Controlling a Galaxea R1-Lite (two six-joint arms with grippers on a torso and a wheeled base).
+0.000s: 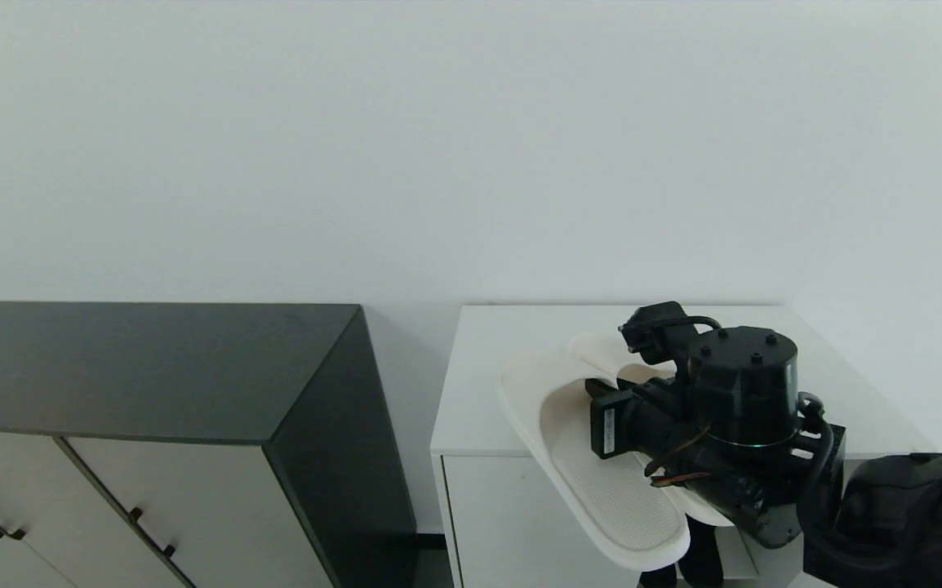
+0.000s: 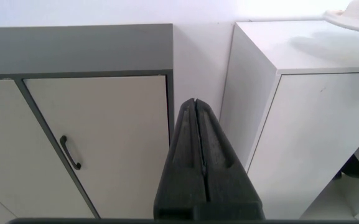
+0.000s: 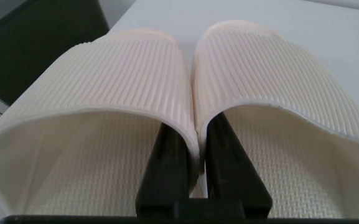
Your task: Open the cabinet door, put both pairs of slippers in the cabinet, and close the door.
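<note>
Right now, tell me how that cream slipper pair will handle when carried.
Probably light: the cream slipper pair looks like moulded foam. The right gripper pinches only their inner strap walls, so they may sag or swing. Ribbed straps should resist slipping.

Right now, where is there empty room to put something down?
The dark cabinet's top is bare. The white cabinet's top is free along its left side, beside the slippers. Its front right is crowded: the right gripper holds the slippers there.

A narrow gap runs between the dark-topped cabinet (image 1: 153,367) and the white cabinet (image 1: 479,384); closed doors (image 2: 104,143) block the dark one's inside, with open room before the handle (image 2: 70,152)
</note>
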